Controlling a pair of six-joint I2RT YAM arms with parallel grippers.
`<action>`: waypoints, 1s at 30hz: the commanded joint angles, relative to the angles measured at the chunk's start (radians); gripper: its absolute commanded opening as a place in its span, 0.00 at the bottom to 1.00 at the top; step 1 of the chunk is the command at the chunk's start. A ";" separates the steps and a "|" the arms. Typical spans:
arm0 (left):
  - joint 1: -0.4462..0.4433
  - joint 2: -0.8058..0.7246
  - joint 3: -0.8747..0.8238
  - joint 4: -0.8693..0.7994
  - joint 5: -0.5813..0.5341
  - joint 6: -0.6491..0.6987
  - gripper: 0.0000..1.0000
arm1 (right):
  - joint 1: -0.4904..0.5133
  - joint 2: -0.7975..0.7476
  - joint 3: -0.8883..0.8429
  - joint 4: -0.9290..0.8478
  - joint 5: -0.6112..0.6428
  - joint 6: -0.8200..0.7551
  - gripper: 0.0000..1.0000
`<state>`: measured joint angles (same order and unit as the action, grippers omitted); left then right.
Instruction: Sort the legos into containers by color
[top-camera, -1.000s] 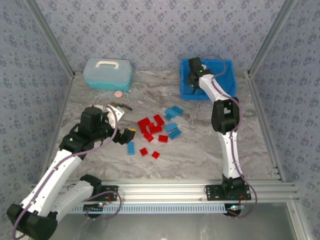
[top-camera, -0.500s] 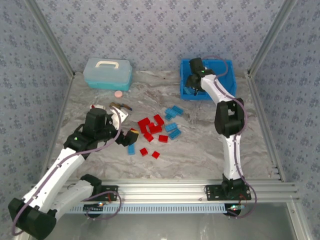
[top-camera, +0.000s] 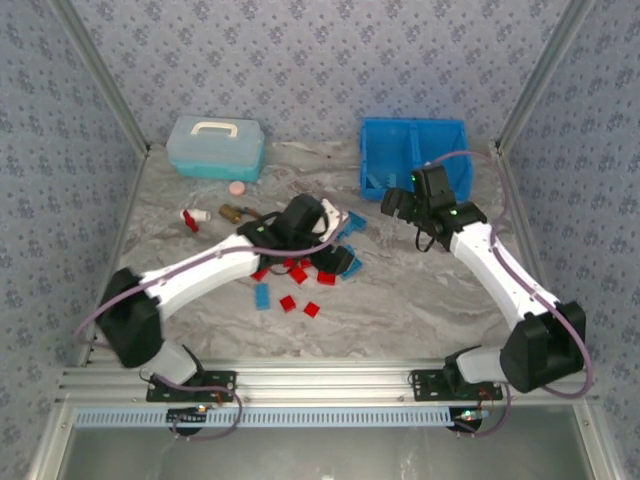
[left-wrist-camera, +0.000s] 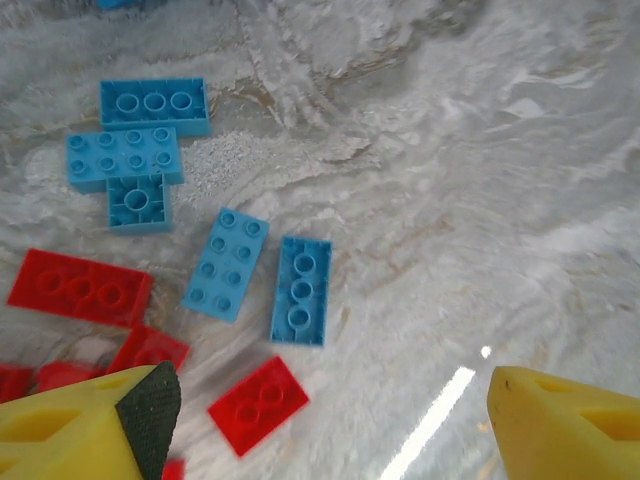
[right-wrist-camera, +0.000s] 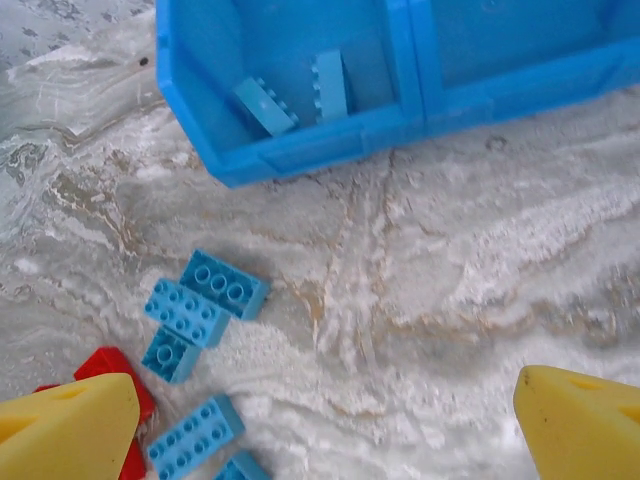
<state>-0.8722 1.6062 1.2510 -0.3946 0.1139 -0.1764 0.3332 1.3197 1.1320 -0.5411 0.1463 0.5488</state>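
Note:
Red and light blue legos lie in a loose pile mid-table; a red one (top-camera: 311, 310) and a light blue one (top-camera: 262, 296) sit at its near edge. My left gripper (top-camera: 338, 258) hangs open over the pile's right side, with a red lego (left-wrist-camera: 258, 405) and light blue legos (left-wrist-camera: 300, 290) below its yellow fingers (left-wrist-camera: 90, 425). My right gripper (top-camera: 398, 205) is open and holds nothing, just in front of the blue bin (top-camera: 380, 130). The bin's left compartment (right-wrist-camera: 230, 60) holds two light blue legos (right-wrist-camera: 265, 105). More light blue legos (right-wrist-camera: 225, 285) lie on the table.
A pale teal lidded box (top-camera: 216, 147) stands at the back left, with a pink disc (top-camera: 237, 187) in front of it. A brass-coloured object (top-camera: 232, 211) and a small red-and-white piece (top-camera: 190, 217) lie left of the pile. Aluminium rails (top-camera: 320, 380) run along the near edge.
My left arm swung right and now reaches over the lego pile. My right gripper came back out of the bin and now sits higher, over the table in front of it.

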 joint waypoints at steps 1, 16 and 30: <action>-0.032 0.140 0.109 -0.070 -0.040 -0.091 0.81 | -0.012 -0.046 -0.013 -0.103 -0.030 0.006 1.00; -0.106 0.461 0.278 -0.177 -0.222 -0.069 0.69 | -0.066 -0.135 -0.068 -0.111 -0.068 0.010 1.00; -0.143 0.503 0.262 -0.155 -0.261 -0.076 0.52 | -0.084 -0.143 -0.069 -0.097 -0.097 0.015 1.00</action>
<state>-1.0092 2.0991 1.5120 -0.5396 -0.1284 -0.2447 0.2562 1.1954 1.0485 -0.6292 0.0628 0.5537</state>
